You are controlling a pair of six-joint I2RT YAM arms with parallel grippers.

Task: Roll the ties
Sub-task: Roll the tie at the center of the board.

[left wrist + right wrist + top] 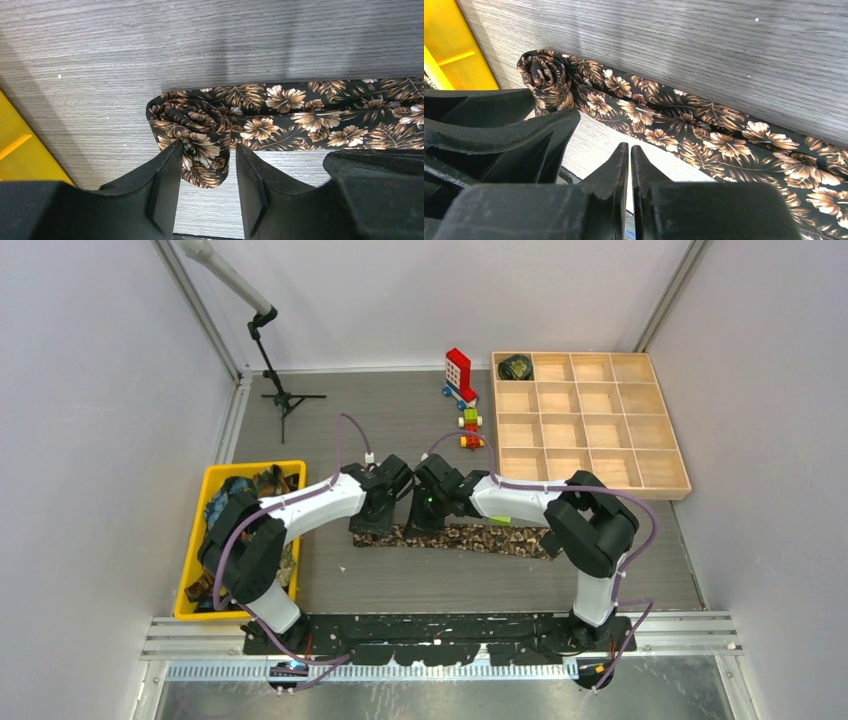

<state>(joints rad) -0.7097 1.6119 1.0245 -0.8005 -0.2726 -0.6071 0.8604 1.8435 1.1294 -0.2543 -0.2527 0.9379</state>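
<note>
One flat leaf-print tie [500,540], one rolled tie [516,367], one wooden tray [600,491].

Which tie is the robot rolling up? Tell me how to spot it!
Find the middle of the grey table. A long tie lies flat there, black with brown leaves. Unlike the ties heaped in the yellow bin, its left end is curled into a roll.

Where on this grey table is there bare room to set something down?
Bare patches: the far strip between the tripod and the toy bricks, and the near strip between the tie and the arm bases. Crowded: the middle, where both arms meet over the tie, and the heaped yellow bin.
</note>
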